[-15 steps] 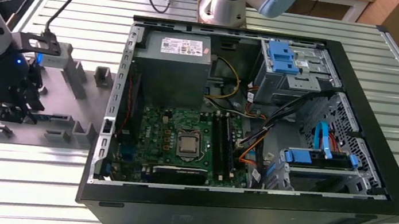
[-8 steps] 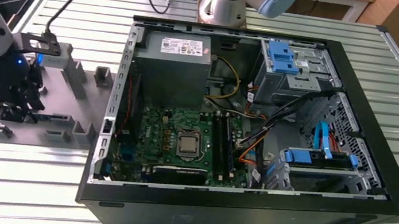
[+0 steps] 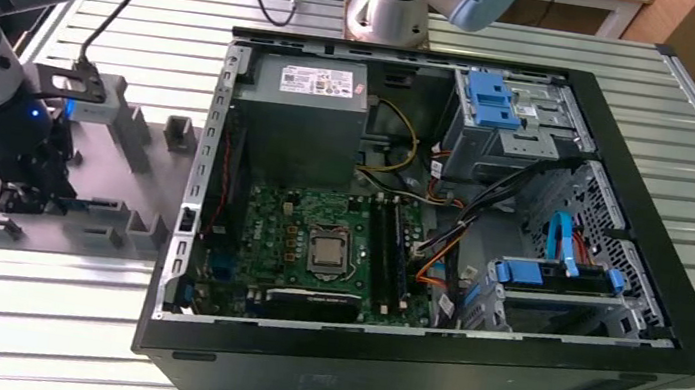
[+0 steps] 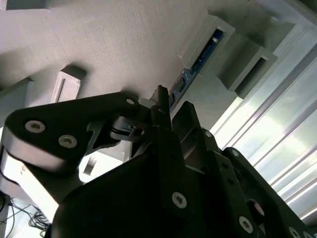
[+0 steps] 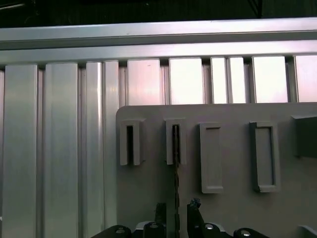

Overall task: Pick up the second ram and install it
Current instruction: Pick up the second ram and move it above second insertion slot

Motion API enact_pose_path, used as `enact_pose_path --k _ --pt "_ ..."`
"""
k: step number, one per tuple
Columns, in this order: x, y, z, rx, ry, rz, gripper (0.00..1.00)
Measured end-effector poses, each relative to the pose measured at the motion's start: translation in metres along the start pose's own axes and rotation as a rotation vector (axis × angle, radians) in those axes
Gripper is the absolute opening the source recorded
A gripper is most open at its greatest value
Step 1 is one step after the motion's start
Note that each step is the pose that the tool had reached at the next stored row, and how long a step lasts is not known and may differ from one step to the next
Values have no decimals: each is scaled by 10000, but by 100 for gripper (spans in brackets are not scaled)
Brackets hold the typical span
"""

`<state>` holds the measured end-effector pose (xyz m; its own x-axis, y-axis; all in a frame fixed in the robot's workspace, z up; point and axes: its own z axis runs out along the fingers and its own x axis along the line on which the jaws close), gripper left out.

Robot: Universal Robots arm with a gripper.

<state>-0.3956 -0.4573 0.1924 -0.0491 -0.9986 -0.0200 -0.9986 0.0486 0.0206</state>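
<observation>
grey moulded fixture (image 3: 119, 190), at the exterior view's left on the table (image 3: 9, 312), keeps the second ram (image 5: 175, 163) upright in a slot. the hand (image 5: 177, 210) straddles it with fingers apart, not yet gripping. i judge this the pick-up step, and closing must meet its flat faces squarely.

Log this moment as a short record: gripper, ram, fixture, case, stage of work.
gripper: gripper partly open, one finger on each side of the second ram, low over the grey fixture
second ram: stands on edge, one end in a slot of the grey fixture, not lifted
grey fixture: lies on the slatted table, to the exterior view's left of the computer case
computer case: open, motherboard showing
stage: second ram not yet gripped, not installed
</observation>
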Motion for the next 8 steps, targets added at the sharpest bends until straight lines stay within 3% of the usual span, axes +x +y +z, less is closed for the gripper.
enact_pose_path --k 2,8 --pt "3 64 17 36 -4 1 31" --pt "2 69 21 37 -2 -1 31"
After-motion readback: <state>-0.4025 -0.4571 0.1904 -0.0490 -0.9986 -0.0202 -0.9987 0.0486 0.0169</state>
